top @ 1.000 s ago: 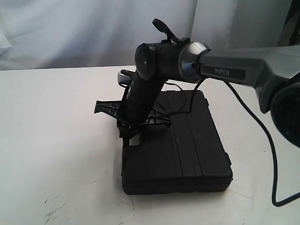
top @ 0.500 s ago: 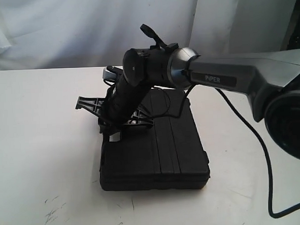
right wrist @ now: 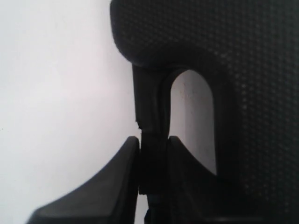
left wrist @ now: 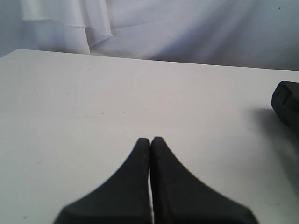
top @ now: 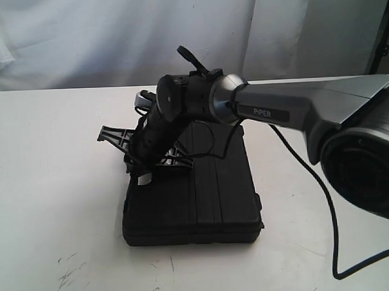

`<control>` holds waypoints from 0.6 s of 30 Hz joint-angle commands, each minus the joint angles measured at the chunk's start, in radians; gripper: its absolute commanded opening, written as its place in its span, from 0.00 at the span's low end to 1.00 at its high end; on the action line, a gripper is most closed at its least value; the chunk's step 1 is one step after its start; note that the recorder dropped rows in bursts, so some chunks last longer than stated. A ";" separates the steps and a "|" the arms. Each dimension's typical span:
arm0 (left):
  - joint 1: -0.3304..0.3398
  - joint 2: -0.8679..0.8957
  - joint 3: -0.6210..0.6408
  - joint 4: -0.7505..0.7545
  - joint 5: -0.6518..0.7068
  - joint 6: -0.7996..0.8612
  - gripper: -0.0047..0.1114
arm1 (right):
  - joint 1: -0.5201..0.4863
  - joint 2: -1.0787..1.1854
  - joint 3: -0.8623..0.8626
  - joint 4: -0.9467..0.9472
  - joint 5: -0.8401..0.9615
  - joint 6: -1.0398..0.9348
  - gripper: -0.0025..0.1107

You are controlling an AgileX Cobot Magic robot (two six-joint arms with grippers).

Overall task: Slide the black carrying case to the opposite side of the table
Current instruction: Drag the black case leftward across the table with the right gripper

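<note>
Pinching only the thin handle (right wrist: 147, 102) of the black case (top: 190, 203), which lies lower middle of the frame on the desk (top: 48, 163), the right fingers (right wrist: 105, 186) could slip or twist it askew as it drags; left fingers (left wrist: 131, 186) are clenched empty

Now farther left on the table (top: 55, 188): black carrying case (top: 206, 202), right pincer (top: 144, 175).

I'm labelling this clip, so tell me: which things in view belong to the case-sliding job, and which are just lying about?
In the job: black carrying case; its handle, clamped in the right gripper; the table it slides on.
Just about: left gripper, shut over bare table; white cloth backdrop.
</note>
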 commanded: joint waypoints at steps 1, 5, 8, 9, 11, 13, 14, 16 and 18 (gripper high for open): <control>-0.006 -0.004 0.005 0.001 -0.005 -0.004 0.04 | 0.010 0.005 -0.046 0.041 -0.087 0.015 0.02; -0.006 -0.004 0.005 0.001 -0.005 -0.004 0.04 | 0.010 0.007 -0.046 0.009 -0.082 0.029 0.02; -0.006 -0.004 0.005 0.001 -0.005 -0.004 0.04 | 0.010 0.015 -0.046 -0.015 -0.064 0.041 0.02; -0.006 -0.004 0.005 0.001 -0.005 -0.004 0.04 | 0.010 0.015 -0.046 -0.018 -0.064 0.041 0.02; -0.006 -0.004 0.005 0.001 -0.005 -0.004 0.04 | 0.012 0.015 -0.046 -0.020 -0.075 0.041 0.02; -0.006 -0.004 0.005 0.001 -0.005 -0.004 0.04 | 0.012 0.015 -0.046 -0.020 -0.079 0.041 0.02; -0.006 -0.004 0.005 0.001 -0.005 -0.004 0.04 | 0.012 0.015 -0.046 -0.020 -0.079 0.041 0.02; -0.006 -0.004 0.005 0.001 -0.005 -0.004 0.04 | 0.012 0.015 -0.046 -0.020 -0.074 0.041 0.02; -0.006 -0.004 0.005 0.001 -0.005 -0.004 0.04 | 0.012 0.015 -0.046 -0.020 -0.070 0.038 0.03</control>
